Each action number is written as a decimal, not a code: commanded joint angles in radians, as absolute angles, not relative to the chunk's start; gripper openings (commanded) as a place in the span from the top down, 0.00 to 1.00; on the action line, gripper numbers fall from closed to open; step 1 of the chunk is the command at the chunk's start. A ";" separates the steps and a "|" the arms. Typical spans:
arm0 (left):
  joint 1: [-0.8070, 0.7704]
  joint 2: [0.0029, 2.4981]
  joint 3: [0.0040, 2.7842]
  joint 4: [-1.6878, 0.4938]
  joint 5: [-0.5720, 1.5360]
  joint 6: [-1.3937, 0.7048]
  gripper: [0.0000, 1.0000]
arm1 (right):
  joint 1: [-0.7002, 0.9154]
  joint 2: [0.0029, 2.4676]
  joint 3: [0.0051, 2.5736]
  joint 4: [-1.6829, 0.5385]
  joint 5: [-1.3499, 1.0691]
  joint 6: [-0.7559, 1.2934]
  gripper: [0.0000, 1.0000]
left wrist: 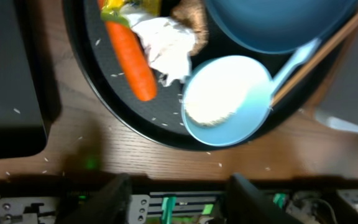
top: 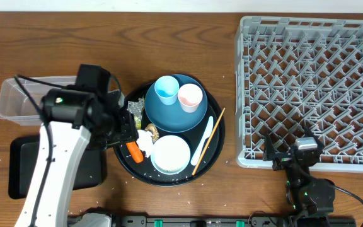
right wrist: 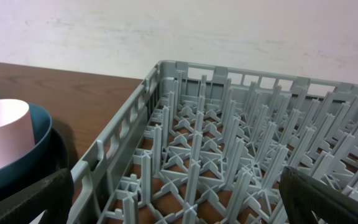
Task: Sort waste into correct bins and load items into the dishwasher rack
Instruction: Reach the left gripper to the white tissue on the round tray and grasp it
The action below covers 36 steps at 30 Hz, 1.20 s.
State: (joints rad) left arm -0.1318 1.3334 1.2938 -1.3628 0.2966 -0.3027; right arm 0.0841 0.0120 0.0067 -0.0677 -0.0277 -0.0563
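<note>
On the round black tray (top: 214,157) lie the orange carrot (top: 133,151), crumpled paper (top: 145,144), a brown food piece (top: 151,131), the wrapper (top: 135,111), the light blue bowl (top: 170,153), a white utensil (top: 201,142) and a chopstick (top: 208,140). The dark blue plate (top: 176,112) carries the light blue cup (top: 166,89) and pink cup (top: 190,97). My left gripper (top: 128,129) hovers at the tray's left side, jaws apart and empty. In the left wrist view the carrot (left wrist: 131,56) and paper (left wrist: 163,43) show ahead of that gripper (left wrist: 182,199). My right gripper (right wrist: 185,205) is open at the grey rack (top: 311,91).
The clear tub (top: 24,98) and shallow black tray bin (top: 55,164) sit left of the round tray, partly under my left arm. Rice grains (left wrist: 164,124) are scattered over the round tray and the wood near it. The table's front edge is close behind both grippers.
</note>
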 commanded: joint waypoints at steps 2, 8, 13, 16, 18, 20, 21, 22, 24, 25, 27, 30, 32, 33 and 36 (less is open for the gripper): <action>-0.131 1.337 1.191 -1.276 0.241 -0.440 0.51 | 0.078 0.007 0.005 -0.072 -0.034 -0.065 0.01; -0.131 1.338 1.013 -1.078 0.243 -0.570 0.52 | 0.078 0.007 0.005 -0.072 -0.034 -0.065 0.01; -0.143 1.338 0.905 -0.936 0.263 -0.610 0.51 | 0.078 0.007 0.005 -0.072 -0.034 -0.065 0.01; -0.176 1.341 0.881 -0.869 0.263 -0.612 0.51 | 0.078 0.007 0.005 -0.072 -0.034 -0.065 0.01; -0.207 1.343 0.881 -0.832 0.263 -0.612 0.51 | 0.078 0.007 0.005 -0.072 -0.034 -0.065 0.01; -0.239 1.345 0.881 -0.795 0.250 -0.617 0.51 | 0.078 0.007 0.005 -0.072 -0.034 -0.065 0.01; -0.255 1.346 0.881 -0.782 0.230 -0.628 0.50 | 0.078 0.007 0.005 -0.072 -0.034 -0.065 0.01; -0.273 1.347 0.881 -0.773 0.198 -0.642 0.50 | 0.078 0.007 0.005 -0.072 -0.034 -0.065 0.01; -0.305 1.351 0.881 -0.768 0.124 -0.671 0.50 | 0.078 0.007 0.005 -0.072 -0.034 -0.065 0.01; -0.320 1.355 0.881 -0.769 0.093 -0.682 0.49 | 0.078 0.007 0.005 -0.072 -0.034 -0.065 0.01; -0.342 1.365 0.881 -0.768 0.057 -0.694 0.46 | 0.078 0.007 0.005 -0.072 -0.034 -0.065 0.01; -0.359 1.390 0.881 -0.765 0.032 -0.712 0.46 | 0.078 0.007 0.005 -0.072 -0.034 -0.065 0.01; -0.360 1.417 0.881 -0.752 0.032 -0.712 0.46 | 0.078 0.007 0.005 -0.072 -0.034 -0.065 0.01; -0.360 1.433 0.881 -0.743 0.033 -0.712 0.46 | 0.078 0.007 0.005 -0.072 -0.034 -0.065 0.01; -0.360 1.496 0.881 -0.715 0.033 -0.707 0.46 | 0.078 0.007 0.005 -0.072 -0.034 -0.065 0.01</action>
State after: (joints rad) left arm -0.3565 1.4452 0.8822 -0.7250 0.0677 -0.6926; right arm 0.0841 0.0120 0.0067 -0.0677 -0.0277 -0.0563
